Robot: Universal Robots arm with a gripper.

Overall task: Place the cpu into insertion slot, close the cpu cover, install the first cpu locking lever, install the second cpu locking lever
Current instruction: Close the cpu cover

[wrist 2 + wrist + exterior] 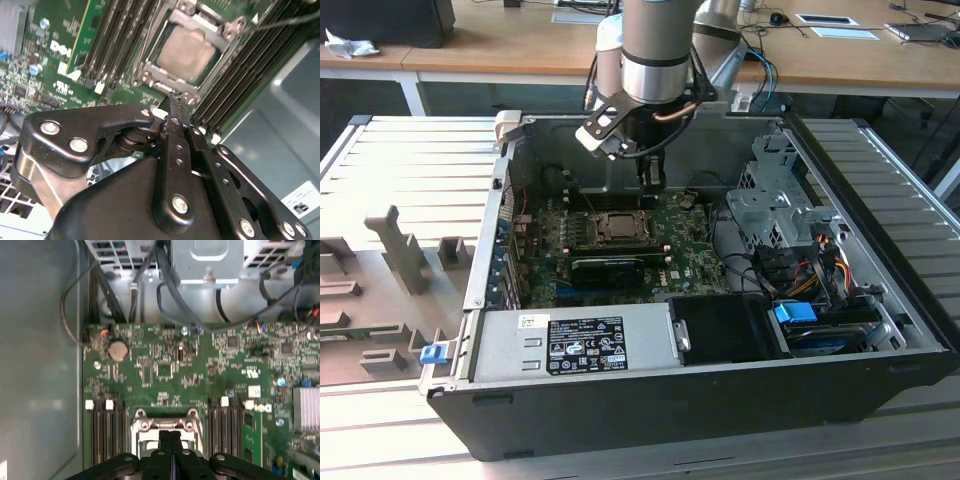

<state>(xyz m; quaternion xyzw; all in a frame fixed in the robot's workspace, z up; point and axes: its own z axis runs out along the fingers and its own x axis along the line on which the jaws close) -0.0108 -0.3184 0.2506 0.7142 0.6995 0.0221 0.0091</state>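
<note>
Second wrist view: the black pincer has its fingers pressed together with nothing between them, its tip just beside the silvery-rimmed dark-grey square insertion slot. The pale silvery-grey square cpu lies inside this slot.

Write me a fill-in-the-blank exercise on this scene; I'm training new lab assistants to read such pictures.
1. The cpu lies ___ the insertion slot.
2. The cpu cover is ___ over it.
3. The gripper has its fingers ___ beside the slot.
4. The motherboard is ___ in colour.
Missing: inside; closed; shut; green.
</note>
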